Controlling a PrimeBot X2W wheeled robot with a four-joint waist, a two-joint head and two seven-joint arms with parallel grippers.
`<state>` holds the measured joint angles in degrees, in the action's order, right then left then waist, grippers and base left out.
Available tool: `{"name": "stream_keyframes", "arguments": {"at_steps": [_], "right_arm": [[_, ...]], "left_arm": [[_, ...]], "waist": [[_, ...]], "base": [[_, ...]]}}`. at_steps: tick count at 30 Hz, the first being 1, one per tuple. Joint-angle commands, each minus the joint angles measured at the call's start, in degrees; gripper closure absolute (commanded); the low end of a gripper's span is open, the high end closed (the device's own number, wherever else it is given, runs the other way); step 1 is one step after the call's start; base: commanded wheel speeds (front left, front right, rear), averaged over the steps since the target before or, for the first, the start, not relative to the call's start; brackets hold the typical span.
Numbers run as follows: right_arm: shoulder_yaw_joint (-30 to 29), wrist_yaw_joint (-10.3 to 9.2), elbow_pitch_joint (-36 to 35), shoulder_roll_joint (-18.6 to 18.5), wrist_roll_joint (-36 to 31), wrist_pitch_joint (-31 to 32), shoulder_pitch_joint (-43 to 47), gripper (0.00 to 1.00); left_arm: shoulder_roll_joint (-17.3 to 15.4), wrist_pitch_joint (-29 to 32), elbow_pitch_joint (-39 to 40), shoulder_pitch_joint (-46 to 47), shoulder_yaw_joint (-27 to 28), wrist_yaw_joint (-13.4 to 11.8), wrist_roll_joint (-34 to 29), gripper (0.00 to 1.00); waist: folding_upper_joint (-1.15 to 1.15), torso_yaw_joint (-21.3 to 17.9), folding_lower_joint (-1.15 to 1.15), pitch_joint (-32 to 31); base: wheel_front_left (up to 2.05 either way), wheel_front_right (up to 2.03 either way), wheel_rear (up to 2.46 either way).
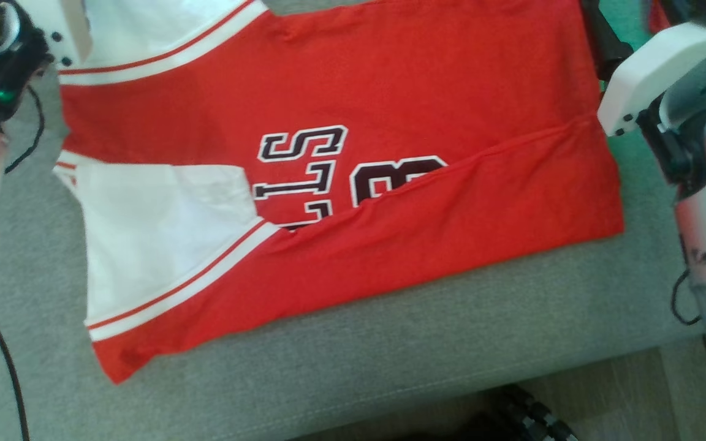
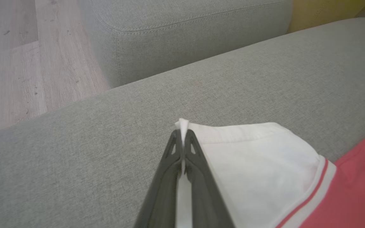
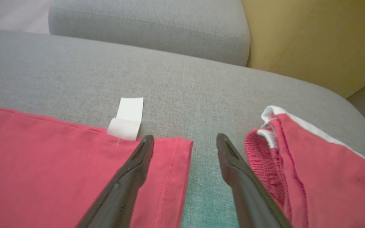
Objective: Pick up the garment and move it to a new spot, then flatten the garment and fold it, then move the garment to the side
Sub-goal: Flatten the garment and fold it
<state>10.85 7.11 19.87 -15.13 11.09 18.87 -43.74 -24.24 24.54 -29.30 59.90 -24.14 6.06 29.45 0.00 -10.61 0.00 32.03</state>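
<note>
The left gripper (image 2: 182, 136) is pinching the sleeve (image 2: 258, 164) edge at its tips. The right gripper (image 3: 185, 141), spread over the shirt (image 3: 59, 164) corner, should be closing there before lifting.

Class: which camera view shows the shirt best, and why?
Head view: nearly the whole shirt, lettering and sleeves included. Left wrist view: one white sleeve corner, pinched by the left end effector. Right wrist view: a red hem corner and tag.
</note>
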Motion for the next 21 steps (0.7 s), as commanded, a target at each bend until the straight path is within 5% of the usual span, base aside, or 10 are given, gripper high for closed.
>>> {"name": "stream_keyframes", "arguments": {"at_steps": [1, 11, 12, 15, 18, 19, 21], "right_arm": [[1.0, 0.37, -0.2, -1.3, 0.2, 1.1, -1.3, 0.0], [5.4, 0.37, 8.5, -4.1, 2.7, 5.1, -6.5, 0.0], [5.9, 0.37, 9.1, -4.2, 3.0, 5.2, -6.9, 0.09], [7.2, 0.37, 10.3, -4.6, 4.2, 5.2, -7.7, 0.62], [8.3, 0.37, 11.1, -4.9, 5.1, 4.6, -8.3, 0.8], [8.7, 0.37, 11.3, -5.0, 5.4, 4.3, -8.5, 0.96], [9.5, 0.37, 11.6, -5.1, 6.0, 3.0, -9.0, 1.0]], "left_arm": [[-1.8, -0.4, 2.7, 2.4, 1.2, 0.1, 0.6, 1.0], [-1.0, -0.4, 7.2, 1.4, -0.4, 0.5, 1.7, 1.0], [-1.0, -0.4, 7.5, 1.4, -0.5, 0.5, 1.8, 1.0], [-1.1, -0.4, 8.1, 1.1, -0.6, 0.4, 2.0, 1.0], [-1.2, -0.5, 8.5, 0.9, -0.5, 0.4, 2.2, 1.0], [-1.3, -0.6, 8.6, 0.9, -0.5, 0.4, 2.3, 1.0], [-1.5, -0.7, 8.7, 0.8, -0.4, 0.4, 2.5, 1.0]], "waist": [[0.0, 1.2, 0.0, 0.1], [0.0, 3.2, 0.0, 0.6], [0.0, 3.3, 0.0, 0.6], [0.0, 3.4, 0.0, 0.7], [0.0, 3.5, 0.0, 0.6], [0.0, 3.5, 0.0, 0.6], [0.0, 3.6, 0.0, 0.4]], "base": [[0.0, 0.0, 0.0], [0.0, 0.0, 0.0], [0.0, 0.0, 0.0], [0.0, 0.0, 0.0], [0.0, 0.0, 0.0], [0.0, 0.0, 0.0], [0.0, 0.0, 0.0]]}}
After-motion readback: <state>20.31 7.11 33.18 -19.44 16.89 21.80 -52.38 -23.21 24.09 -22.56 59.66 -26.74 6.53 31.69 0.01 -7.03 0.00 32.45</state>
